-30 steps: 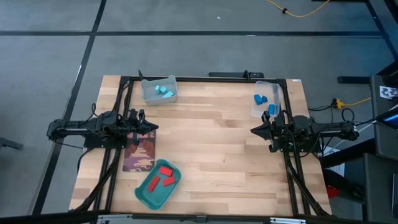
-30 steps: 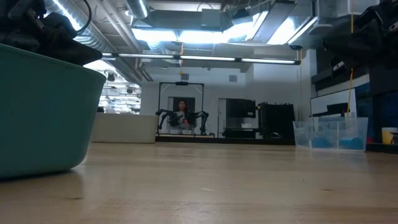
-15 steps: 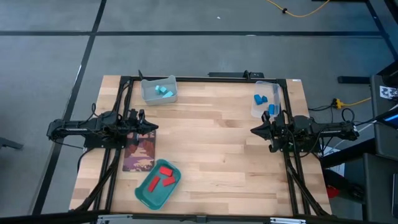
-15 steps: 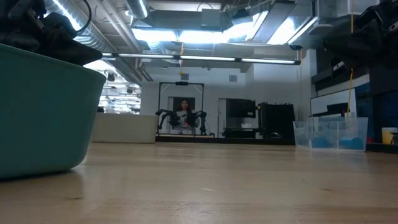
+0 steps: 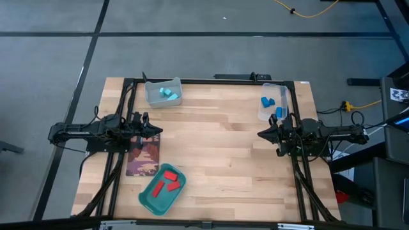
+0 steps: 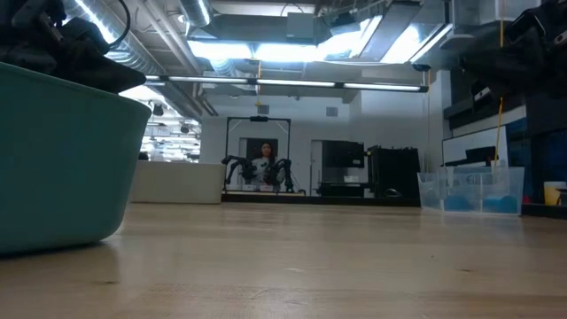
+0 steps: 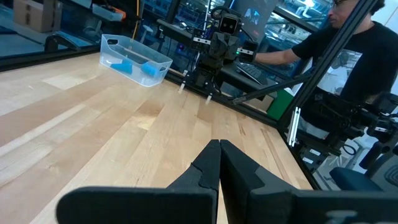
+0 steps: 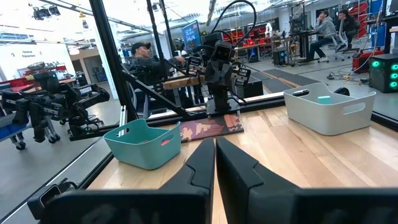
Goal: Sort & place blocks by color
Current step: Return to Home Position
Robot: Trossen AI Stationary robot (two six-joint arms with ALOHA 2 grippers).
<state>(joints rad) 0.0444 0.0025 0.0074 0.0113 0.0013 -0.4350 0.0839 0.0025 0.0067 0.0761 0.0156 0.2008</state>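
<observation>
1. From above, the left jaws are pressed together and hold nothing, at the tip of the left arm [image 5: 89, 133] over the edge of a patterned mat [image 5: 142, 160]. The red blocks [image 5: 167, 181] lie in the teal bin [image 5: 155, 199], off to one side of these jaws, toward the bottom edge of the table [image 5: 217, 153]. Their long sides run slantwise to the table's edges. The light cyan blocks [image 5: 167, 92] sit in the gray bin [image 5: 149, 96] on the jaws' other side. The right jaws, likewise closed and empty on the right arm [image 5: 326, 133], have the dark blue blocks [image 5: 267, 101] just beside them in the clear bin [image 5: 265, 114]. I cannot tell which way these blocks point.
2. At table height the jaws' state cannot be told. The teal bin [image 6: 62, 159] hides the red blocks, and the dark blue blocks [image 6: 461, 203] rest on the floor of the clear bin [image 6: 483, 182].
3. Left wrist: the left jaws meet tip to tip. Far ahead of them the dark blue blocks [image 7: 124, 65] lie in the clear bin [image 7: 158, 62], near the right arm [image 7: 214, 50].
4. Right wrist: the right jaws are closed. Ahead of them the teal bin [image 8: 134, 149] shows a sliver of the red blocks [image 8: 166, 142], and the gray bin [image 8: 336, 115] shows one of the light cyan blocks [image 8: 323, 98].
</observation>
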